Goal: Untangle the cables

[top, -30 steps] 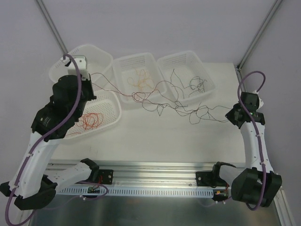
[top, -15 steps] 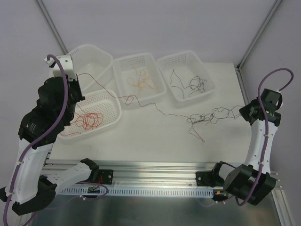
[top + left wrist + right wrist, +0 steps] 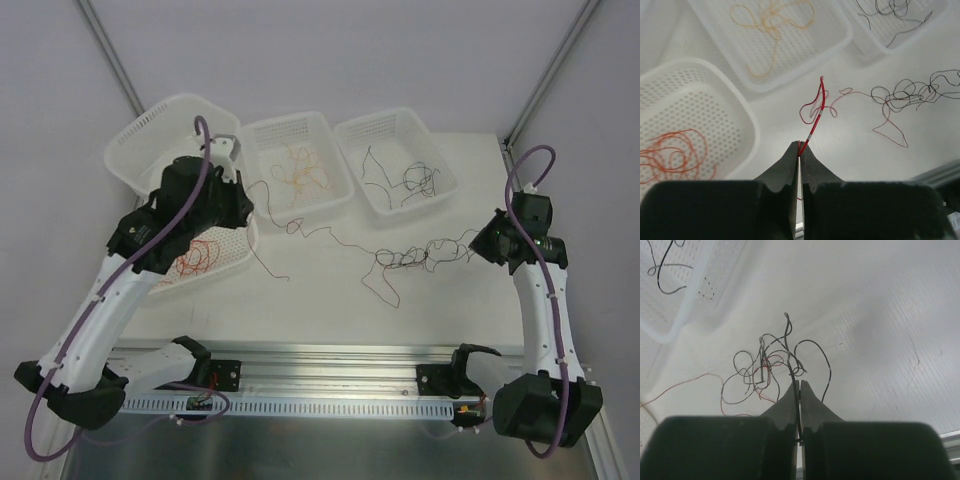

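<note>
My left gripper (image 3: 800,146) is shut on a thin red cable (image 3: 816,112) that rises from the fingertips and loops over the table. In the top view the left gripper (image 3: 243,207) is beside the front left basket. A tangle of black and dark red cables (image 3: 405,257) lies on the table right of centre, and also shows in the left wrist view (image 3: 907,92). My right gripper (image 3: 799,384) is shut on a black cable (image 3: 789,359) leading into that tangle (image 3: 762,371). In the top view the right gripper (image 3: 482,244) is at the tangle's right end.
Several white baskets stand at the back. The far left one (image 3: 140,125) looks empty. The front left one (image 3: 747,125) holds orange-red cables. The middle one (image 3: 285,122) holds orange cables. The right one (image 3: 385,115) holds black cables. The table's right edge is behind the right arm.
My left arm has swung right and forward with the red cable, which has gone slack. My right arm has come back in to the left. The tangle has shifted left on the table.
</note>
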### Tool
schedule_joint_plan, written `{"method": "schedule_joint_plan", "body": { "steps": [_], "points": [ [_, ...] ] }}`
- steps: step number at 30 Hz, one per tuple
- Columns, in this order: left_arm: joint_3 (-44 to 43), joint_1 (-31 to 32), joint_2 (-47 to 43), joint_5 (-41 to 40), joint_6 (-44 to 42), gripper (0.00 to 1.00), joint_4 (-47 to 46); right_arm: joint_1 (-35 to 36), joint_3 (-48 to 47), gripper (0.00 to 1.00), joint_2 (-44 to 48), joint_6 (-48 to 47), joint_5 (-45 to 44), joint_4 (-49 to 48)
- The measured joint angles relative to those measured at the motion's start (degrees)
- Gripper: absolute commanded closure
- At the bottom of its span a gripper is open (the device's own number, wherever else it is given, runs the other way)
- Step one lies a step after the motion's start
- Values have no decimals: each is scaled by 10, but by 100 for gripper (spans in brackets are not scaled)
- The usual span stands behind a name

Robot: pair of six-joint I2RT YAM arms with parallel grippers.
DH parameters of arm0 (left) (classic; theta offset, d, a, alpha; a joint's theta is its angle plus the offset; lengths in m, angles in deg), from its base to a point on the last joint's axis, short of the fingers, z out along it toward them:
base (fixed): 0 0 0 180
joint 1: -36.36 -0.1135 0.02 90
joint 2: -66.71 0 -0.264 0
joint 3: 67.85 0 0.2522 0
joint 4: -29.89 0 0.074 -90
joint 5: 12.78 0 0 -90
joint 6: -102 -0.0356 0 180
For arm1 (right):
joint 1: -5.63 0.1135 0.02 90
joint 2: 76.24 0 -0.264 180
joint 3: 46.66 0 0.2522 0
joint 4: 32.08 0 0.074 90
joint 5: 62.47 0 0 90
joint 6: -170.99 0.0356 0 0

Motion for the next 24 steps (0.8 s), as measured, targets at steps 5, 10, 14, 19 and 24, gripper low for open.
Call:
{"method": "schedule_joint_plan", "body": {
  "steps": [5,10,14,19,24],
  "points": [
    [135,31,65,49,66,100,-53,46,10,99,23,-2,-7,9],
    [194,65,160,43,103,75,-74,59,11,99,52,-2,-9,15],
    [197,90,199,39,127,33,-86,66,11,99,70,-4,-9,21],
    [173,150,212,47,120,12,-110,80,11,99,82,-6,-6,26],
    [136,189,241,78,70,12,-152,91,11,99,86,-8,2,27]
  ]
}}
